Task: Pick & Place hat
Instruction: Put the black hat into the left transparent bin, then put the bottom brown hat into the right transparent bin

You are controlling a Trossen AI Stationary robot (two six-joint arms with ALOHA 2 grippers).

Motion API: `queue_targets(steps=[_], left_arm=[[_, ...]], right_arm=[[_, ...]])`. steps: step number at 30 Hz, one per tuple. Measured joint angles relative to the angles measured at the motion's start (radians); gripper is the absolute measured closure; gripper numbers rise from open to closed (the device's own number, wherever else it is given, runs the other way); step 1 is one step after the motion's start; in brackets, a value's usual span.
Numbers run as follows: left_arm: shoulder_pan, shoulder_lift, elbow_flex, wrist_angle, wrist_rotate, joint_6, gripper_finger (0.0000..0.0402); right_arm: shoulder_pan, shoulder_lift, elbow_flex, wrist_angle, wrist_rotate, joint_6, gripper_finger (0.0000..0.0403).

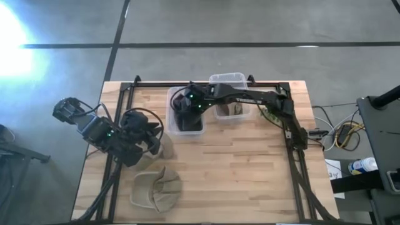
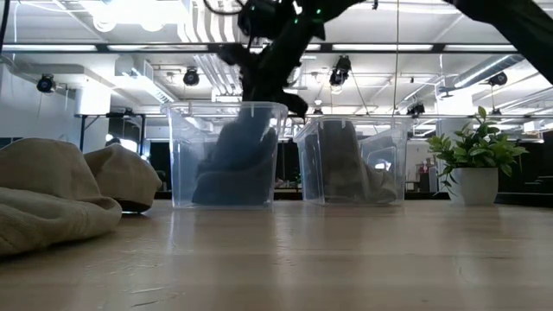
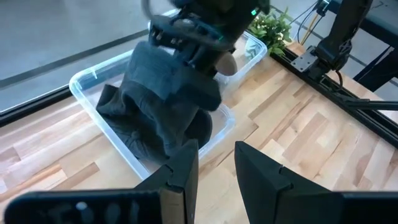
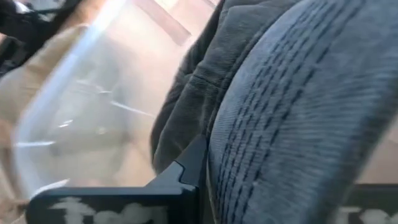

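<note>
A dark grey hat (image 3: pixel 163 81) hangs under my right gripper (image 3: pixel 196 43) over the left clear bin (image 3: pixel 93 78), which holds more dark grey hats (image 1: pixel 186 119). In the low view the right gripper (image 2: pixel 272 78) stands above that bin (image 2: pixel 181 155) and is shut on the hat. My left gripper (image 3: pixel 216 168) is open above the wood on the table's left (image 1: pixel 150 134), beside a beige hat (image 1: pixel 165 145). One more beige hat lies near the table's near edge. My right gripper holds the dark grey hat by its upper part (image 3: pixel 168 56), coming from above and pointing down. The stitched brim (image 4: pixel 249 143) lies against one finger (image 4: pixel 193 163). The hat hangs below the fingers, and its lower part reaches into the bin among the other dark hats.
A second clear bin (image 1: pixel 228 78) to the right of the first holds khaki hats (image 1: pixel 234 109). A small potted plant (image 2: pixel 475 155) stands near the table's far right corner. Black frame rails (image 1: pixel 294 144) run along the table's left and right sides. Bare wood (image 1: pixel 244 169) fills the middle.
</note>
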Motion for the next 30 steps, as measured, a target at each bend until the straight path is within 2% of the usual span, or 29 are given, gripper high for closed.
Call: queue_targets(steps=[4,9,17,22,26,30], left_arm=[[0.000,0.000,-0.030,0.002,0.041,-0.001,0.0303],[-0.001,0.000,-0.100,0.004,0.146,-0.027,0.0303],[-0.001,0.000,-0.218,0.006,0.354,-0.088,0.0303],[-0.011,0.000,-0.298,0.014,0.534,-0.136,0.0303],[-0.058,0.000,-0.397,0.083,0.688,-0.143,0.0303],[-0.131,0.000,-0.513,0.193,0.715,-0.120,0.0303]], right_arm=[[-0.006,0.051,0.002,0.000,-0.011,-0.011,0.0361],[0.006,0.037,0.001,0.016,0.009,-0.095,0.0346],[0.014,-0.024,0.001,0.003,-0.008,-0.191,0.0256],[0.059,-0.115,0.000,0.018,0.001,-0.373,0.0200],[0.118,-0.201,-0.004,-0.023,0.027,-0.521,0.0179],[0.210,-0.282,-0.030,-0.071,0.086,-0.650,0.0175]])
